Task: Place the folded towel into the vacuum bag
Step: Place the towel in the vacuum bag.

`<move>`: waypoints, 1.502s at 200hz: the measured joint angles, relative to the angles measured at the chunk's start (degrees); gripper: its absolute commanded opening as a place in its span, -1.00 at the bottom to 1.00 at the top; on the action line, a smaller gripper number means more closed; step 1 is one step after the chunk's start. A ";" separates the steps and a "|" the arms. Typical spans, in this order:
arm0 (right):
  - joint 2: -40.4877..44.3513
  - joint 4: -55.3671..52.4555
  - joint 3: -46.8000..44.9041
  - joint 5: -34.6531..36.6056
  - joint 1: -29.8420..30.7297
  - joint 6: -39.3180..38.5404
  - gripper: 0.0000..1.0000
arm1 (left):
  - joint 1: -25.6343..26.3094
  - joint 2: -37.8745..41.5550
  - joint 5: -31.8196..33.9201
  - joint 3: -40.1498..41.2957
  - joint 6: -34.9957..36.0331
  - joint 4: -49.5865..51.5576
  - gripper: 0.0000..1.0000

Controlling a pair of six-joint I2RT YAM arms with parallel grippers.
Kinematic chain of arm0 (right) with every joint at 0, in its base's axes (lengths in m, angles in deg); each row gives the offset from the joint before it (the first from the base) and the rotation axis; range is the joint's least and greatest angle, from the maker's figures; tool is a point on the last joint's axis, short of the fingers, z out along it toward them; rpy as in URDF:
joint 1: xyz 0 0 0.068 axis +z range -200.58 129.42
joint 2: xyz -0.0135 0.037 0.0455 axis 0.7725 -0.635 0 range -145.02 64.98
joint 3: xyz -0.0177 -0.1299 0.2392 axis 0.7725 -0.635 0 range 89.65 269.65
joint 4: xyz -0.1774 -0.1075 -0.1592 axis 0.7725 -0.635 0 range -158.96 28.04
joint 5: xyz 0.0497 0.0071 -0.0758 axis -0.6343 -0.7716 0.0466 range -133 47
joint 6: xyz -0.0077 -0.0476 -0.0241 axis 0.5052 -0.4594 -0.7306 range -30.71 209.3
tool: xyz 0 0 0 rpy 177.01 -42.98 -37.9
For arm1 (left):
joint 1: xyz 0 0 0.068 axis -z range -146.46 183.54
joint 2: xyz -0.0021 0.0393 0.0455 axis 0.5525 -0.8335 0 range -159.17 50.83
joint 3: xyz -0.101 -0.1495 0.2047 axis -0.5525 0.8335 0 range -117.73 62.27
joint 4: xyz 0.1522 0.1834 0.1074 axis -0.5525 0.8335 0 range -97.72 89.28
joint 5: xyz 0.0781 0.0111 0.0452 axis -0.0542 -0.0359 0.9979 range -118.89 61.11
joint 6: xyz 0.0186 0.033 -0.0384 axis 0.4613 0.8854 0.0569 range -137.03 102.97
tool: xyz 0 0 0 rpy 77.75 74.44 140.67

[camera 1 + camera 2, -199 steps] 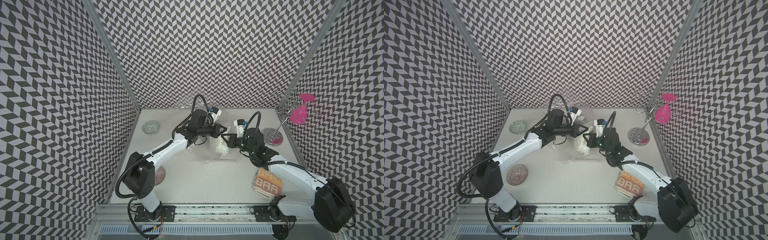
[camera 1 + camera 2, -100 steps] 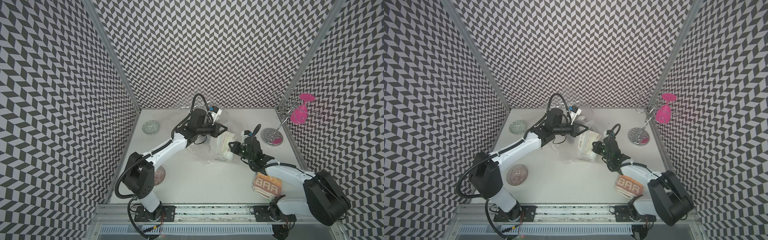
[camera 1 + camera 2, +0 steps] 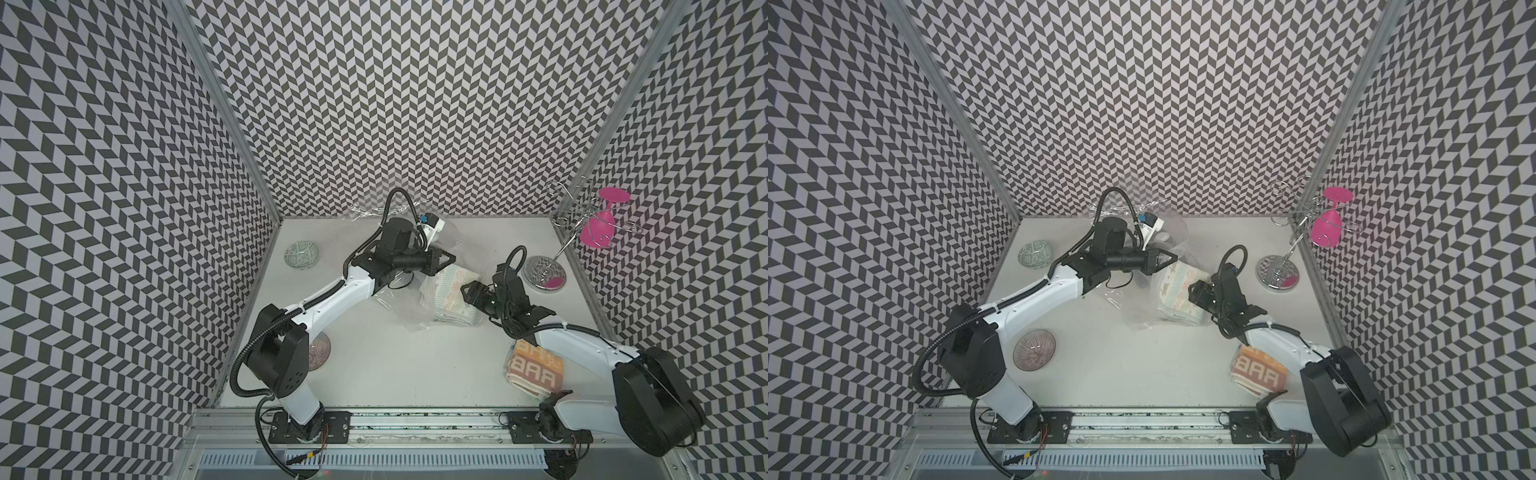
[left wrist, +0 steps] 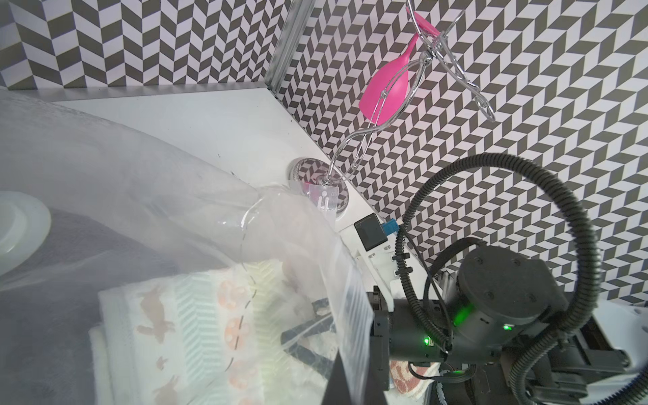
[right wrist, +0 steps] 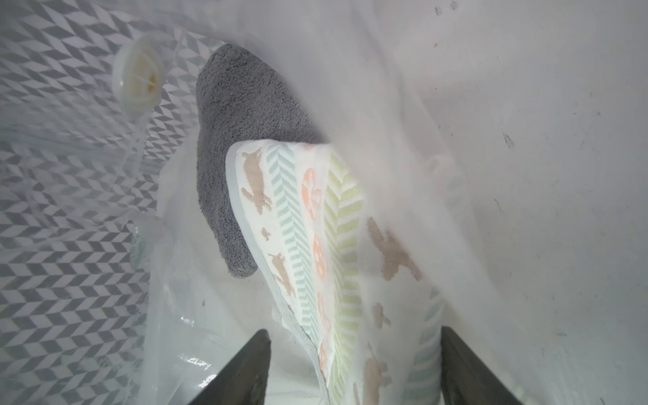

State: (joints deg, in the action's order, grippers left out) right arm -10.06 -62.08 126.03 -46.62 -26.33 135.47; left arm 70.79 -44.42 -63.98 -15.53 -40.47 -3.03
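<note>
Two pincers meet at the mouth of the vacuum bag [image 3: 397, 298], which lies crumpled on the worktop [image 3: 374, 374]. The left pincer [image 3: 448, 260] is closed to a point and pinches the film of the bag near the zip-seal edge [image 4: 354, 315], so that the mouth is lifted.

The right pincer [image 3: 467, 291] faces it from the opposite side, with its jaws wide apart. The folded towel [image 5: 315, 217], white with brown animals and with green and orange stripes, lies straight ahead of this pincer. Its near end sits between the two jaws, and a gap shows at one jaw, so it seems not to be gripped. Its long axis runs away from the right pincer, deeper into the bag, toward a grey towel [image 5: 245, 115] and the white valve cap [image 5: 138, 79] beyond. The film covers most of the towel, but whether the near end is past the zip edge cannot be told.

The right arm is clearly the nearer one. A further push or a clean retreat would go along that same axis.

Behind the right pincer, near its arm's base, an orange towel [image 3: 534, 370] carries big pale letters that read about like "BAB". A small tab [image 4: 324, 200] on the bag has print too small to read.
</note>
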 measured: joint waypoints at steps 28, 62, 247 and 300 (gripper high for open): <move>-0.20 -2.49 0.00 -4.98 -0.07 -1.88 0.13 | 0.96 -0.02 0.79 0.00 0.02 0.04 -1.00; -2.82 -0.63 -1.03 -8.22 0.13 -2.60 -0.30 | 2.01 -0.22 0.90 -0.02 1.18 0.04 -1.00; -28.65 23.82 17.11 -8.02 6.34 -4.44 0.63 | 1.75 -1.01 -3.82 -1.57 5.73 -2.05 -1.00; -5.55 7.72 8.81 -3.74 6.34 -10.05 0.66 | 0.22 0.42 2.43 3.72 2.36 -3.89 -1.00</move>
State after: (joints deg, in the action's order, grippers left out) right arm -15.61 -54.37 134.84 -50.36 -19.99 125.41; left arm 71.01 -44.00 -61.55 -11.82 -38.11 -6.92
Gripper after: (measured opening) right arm 0.827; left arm 0.047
